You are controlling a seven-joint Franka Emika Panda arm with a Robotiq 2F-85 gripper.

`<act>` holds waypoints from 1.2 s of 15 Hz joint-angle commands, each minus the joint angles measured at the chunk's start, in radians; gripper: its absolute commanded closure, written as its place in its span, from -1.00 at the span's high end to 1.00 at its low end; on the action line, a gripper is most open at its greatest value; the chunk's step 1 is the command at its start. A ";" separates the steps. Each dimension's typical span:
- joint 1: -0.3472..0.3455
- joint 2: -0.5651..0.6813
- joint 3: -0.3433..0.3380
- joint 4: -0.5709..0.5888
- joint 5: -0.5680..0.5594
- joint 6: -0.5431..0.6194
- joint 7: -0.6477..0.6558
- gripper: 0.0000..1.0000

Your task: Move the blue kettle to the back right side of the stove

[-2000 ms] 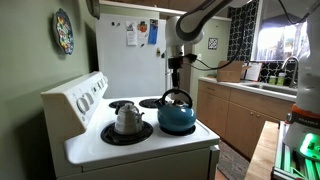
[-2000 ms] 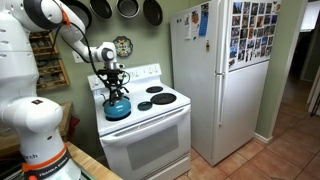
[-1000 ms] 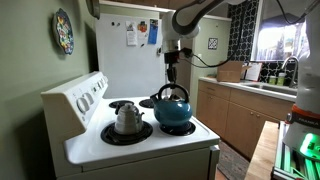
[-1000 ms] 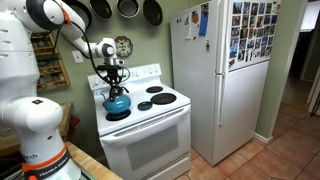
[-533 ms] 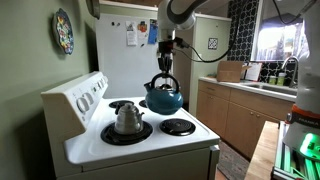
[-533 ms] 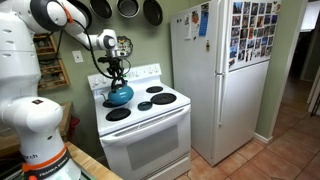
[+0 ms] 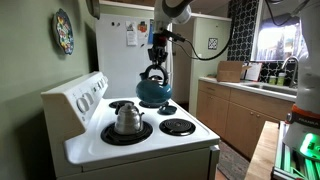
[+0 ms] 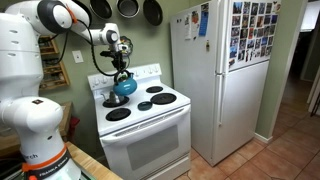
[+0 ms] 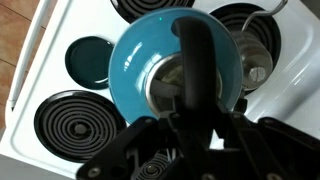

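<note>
The blue kettle (image 7: 154,90) hangs in the air above the white stove (image 7: 190,142), held by its dark arched handle. My gripper (image 7: 155,62) is shut on that handle from above. In an exterior view the kettle (image 8: 123,87) and gripper (image 8: 121,70) hover over the stove's (image 8: 150,125) back burners near the knob panel. In the wrist view the kettle (image 9: 135,60) fills the middle, with the handle running into the gripper (image 9: 197,112) and coil burners below.
A shiny silver pot with a knobbed lid (image 7: 127,118) sits on a back burner; it also shows in the wrist view (image 9: 255,55). A white refrigerator (image 8: 215,80) stands beside the stove. Pans (image 8: 126,8) hang on the wall above. Wooden cabinets and a counter (image 7: 232,110) lie beyond.
My gripper has lifted the kettle off the front burner and carried it up and toward the back of the stove. The silver pot has not moved.
</note>
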 commanded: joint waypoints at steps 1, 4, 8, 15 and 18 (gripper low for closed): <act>0.009 0.004 -0.010 0.005 0.002 -0.004 0.000 -0.37; 0.011 0.023 -0.011 0.001 0.002 -0.003 -0.001 -0.37; 0.011 0.029 -0.012 0.002 0.002 -0.003 -0.001 -0.37; 0.019 0.096 -0.025 0.040 -0.038 0.067 0.009 -0.81; 0.031 0.148 -0.039 0.076 -0.070 0.165 0.013 -0.81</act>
